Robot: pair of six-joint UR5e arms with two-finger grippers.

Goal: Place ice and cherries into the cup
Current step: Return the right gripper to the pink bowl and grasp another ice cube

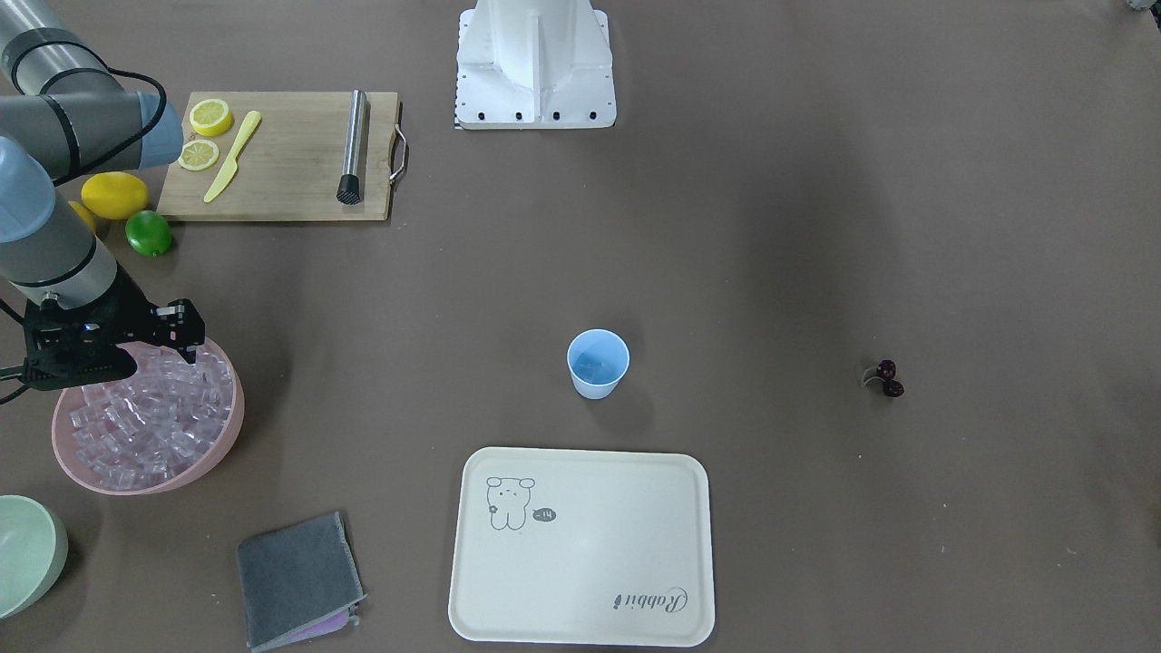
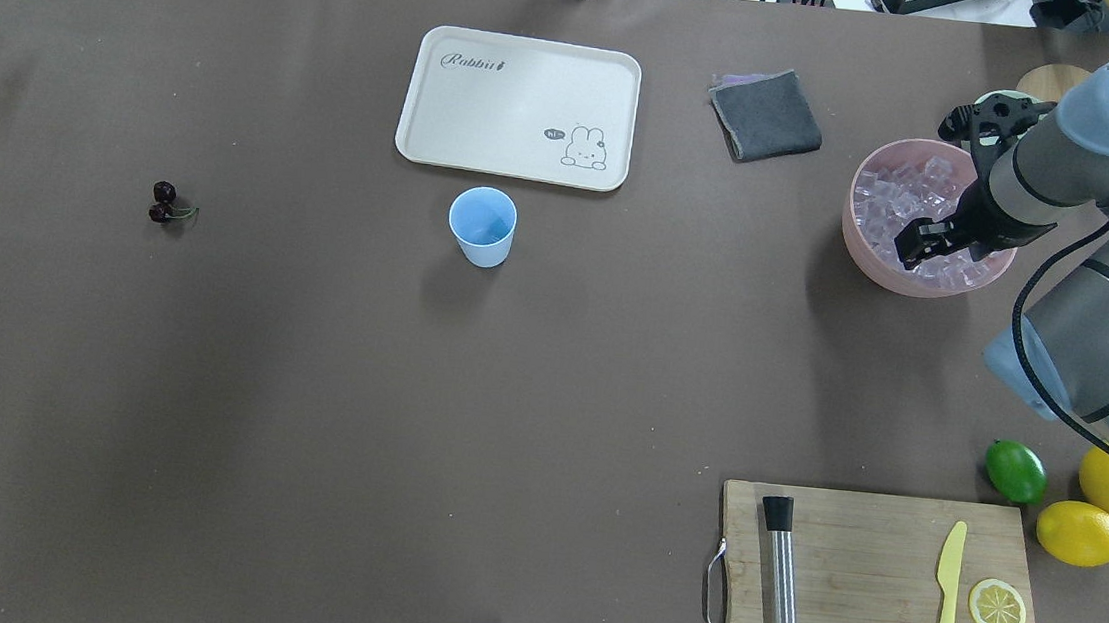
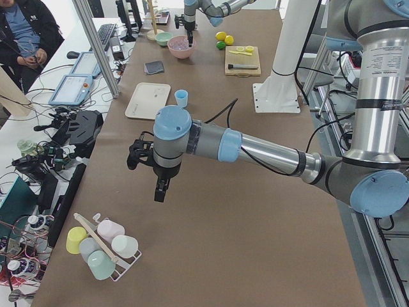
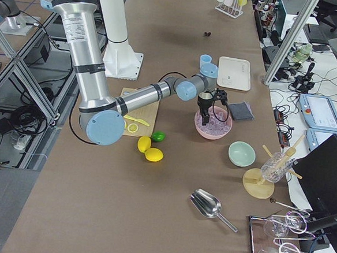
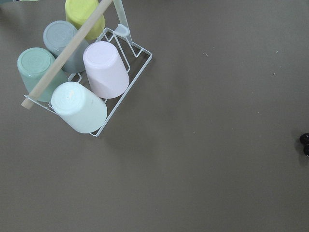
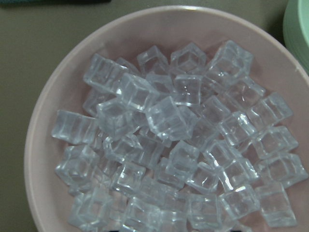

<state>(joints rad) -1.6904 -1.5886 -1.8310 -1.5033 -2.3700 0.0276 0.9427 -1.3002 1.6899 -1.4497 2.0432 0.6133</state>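
Note:
The light-blue cup (image 1: 598,363) stands upright mid-table, also in the overhead view (image 2: 483,226). The cherries (image 1: 884,377) lie alone on the mat far toward the robot's left, and show in the overhead view (image 2: 164,202) and at the left wrist view's edge (image 5: 305,144). The ice (image 6: 178,145) fills the pink bowl (image 1: 218,453). My right gripper (image 1: 188,334) hangs just over the ice, its jaws apart and empty; it also shows in the overhead view (image 2: 922,245). My left gripper (image 3: 160,188) hovers over the table's left end; I cannot tell whether it is open.
A cream tray (image 1: 580,544) lies by the cup on the operators' side. A grey cloth (image 1: 299,580) and a pale green bowl (image 1: 27,553) lie near the pink bowl. A cutting board (image 1: 281,154), lemons and a lime (image 1: 148,233) lie near the right arm. A cup rack (image 5: 82,72) lies under the left wrist.

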